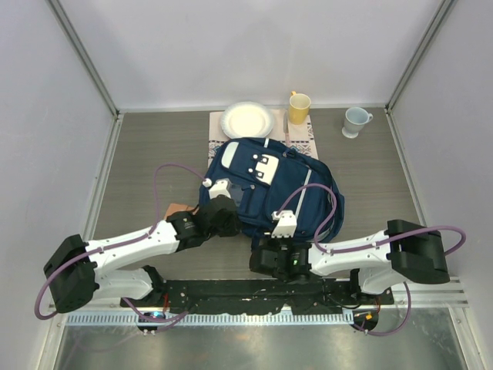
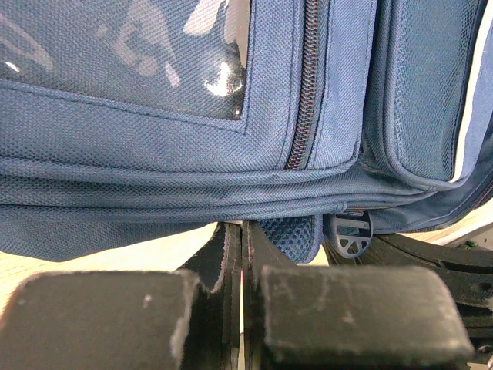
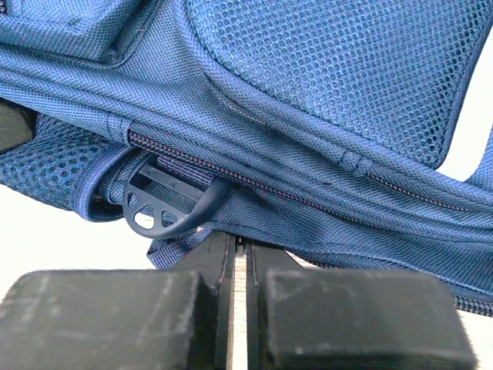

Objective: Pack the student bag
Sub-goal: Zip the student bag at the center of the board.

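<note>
The student bag [image 1: 266,185], navy blue with thin white stripes and a white buckled patch, was laid flat on the table [image 1: 139,154], near of a white plate [image 1: 247,120]. The 2 arms were stretched low to its near edge. The left gripper [image 2: 240,235] and right gripper [image 3: 240,245] were closed, and any pinched fabric could not be told.

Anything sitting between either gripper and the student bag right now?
Nothing visible. The left gripper and right gripper are both shut, right at the student bag's near edge. The right one is beside a black plastic pull tab.
</note>
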Controlling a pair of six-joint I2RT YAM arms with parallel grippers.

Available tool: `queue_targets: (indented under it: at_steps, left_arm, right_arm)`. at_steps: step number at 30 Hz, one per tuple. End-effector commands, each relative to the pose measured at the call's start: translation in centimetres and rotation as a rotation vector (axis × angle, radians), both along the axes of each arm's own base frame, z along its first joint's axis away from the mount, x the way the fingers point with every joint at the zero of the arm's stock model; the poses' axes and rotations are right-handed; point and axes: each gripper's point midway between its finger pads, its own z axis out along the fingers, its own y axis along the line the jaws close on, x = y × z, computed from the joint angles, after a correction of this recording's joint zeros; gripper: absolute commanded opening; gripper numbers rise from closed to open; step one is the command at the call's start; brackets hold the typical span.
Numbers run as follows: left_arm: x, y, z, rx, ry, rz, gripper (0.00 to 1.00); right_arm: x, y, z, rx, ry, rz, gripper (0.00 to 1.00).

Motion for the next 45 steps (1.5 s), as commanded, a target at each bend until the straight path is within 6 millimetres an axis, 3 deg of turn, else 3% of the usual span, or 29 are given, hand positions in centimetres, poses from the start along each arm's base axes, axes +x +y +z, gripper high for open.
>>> queue_targets:
  at_steps: [1, 6, 10, 16, 21, 22, 23, 26, 29, 31, 36, 45]
  left_arm:
    - [1.8, -1.9, 4.7, -0.123, -0.112, 0.009, 0.0]
    - [2.4, -0.4, 4.1, -0.048, -0.132, 0.034, 0.0]
    - [3.3, 2.5, 3.4, 0.03, -0.14, 0.064, 0.0]
    - [5.0, 5.8, 2.8, 0.036, -0.118, 0.096, 0.0]
    - [5.9, 6.1, 2.8, 0.022, -0.106, 0.062, 0.0]
    - [5.8, 6.1, 2.7, 0.023, -0.095, 0.055, 0.04]
    - [5.7, 5.8, 2.8, 0.017, -0.088, 0.047, 0.3]
    - [5.0, 5.5, 2.9, -0.03, -0.065, 0.044, 0.74]
    - [4.1, 6.0, 3.7, -0.096, -0.083, 0.078, 0.92]
    - [3.4, 6.5, 4.7, -0.157, -0.089, 0.122, 1.0]
    - [1.3, 6.4, 4.2, -0.236, -0.033, 0.176, 1.0]
    - [-2.1, 2.4, 2.6, -0.275, 0.009, 0.215, 1.0]
  right_arm:
    - [1.2, -0.6, 1.7, 0.022, -0.073, -0.029, 0.01]
    - [0.1, -2.4, 1.2, 0.018, -0.019, 0.003, 0.01]
    - [-1.5, -4.5, 0.4, 0.033, 0.047, 0.059, 0.01]
    - [-3.2, -5.0, -0.1, 0.049, 0.121, 0.157, 0.01]
    - [-4.2, -4.6, -0.7, 0.064, 0.158, 0.221, 0.01]
    - [-4.3, -3.9, -0.4, 0.087, 0.157, 0.239, 0.01]
    - [-4.4, -3.6, -0.4, 0.09, 0.162, 0.25, 0.01]
    - [-4.7, -2.2, -0.1, 0.12, 0.169, 0.29, 0.01]
    - [-4.6, -1.5, 0.0, 0.139, 0.166, 0.289, 0.01]
    - [-4.4, -1.1, 0.3, 0.151, 0.157, 0.285, 0.01]
    - [-3.9, -0.7, 0.8, 0.169, 0.135, 0.264, 0.01]
    - [-3.3, -0.4, 2.2, 0.207, 0.098, 0.251, 0.01]
